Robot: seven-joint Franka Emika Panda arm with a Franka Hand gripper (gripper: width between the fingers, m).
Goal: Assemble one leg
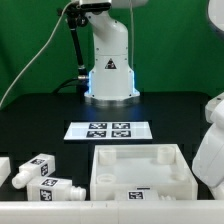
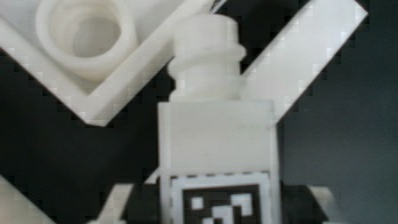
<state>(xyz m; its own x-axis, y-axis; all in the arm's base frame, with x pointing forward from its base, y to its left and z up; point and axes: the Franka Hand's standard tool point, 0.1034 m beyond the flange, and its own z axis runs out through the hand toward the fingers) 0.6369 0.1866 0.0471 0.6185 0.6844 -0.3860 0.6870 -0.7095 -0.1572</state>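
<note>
Wrist view: the end effector (image 2: 221, 203) is clenched on the leg (image 2: 221, 130), with its dark fingers (image 2: 127, 205) on either side of the tagged body nearest the camera. The leg's narrower screw end (image 2: 208, 50) points away, at the tabletop's edge and beside a round corner hole (image 2: 86, 30). Whether the tip touches anything cannot be told. In the exterior view, spare legs (image 1: 40, 178) lie on the black table (image 1: 40, 115) at that view's left, just beside the tabletop. Beyond them lies the marker board (image 1: 98, 130), and farthest back stands the robot base (image 1: 108, 62).
</note>
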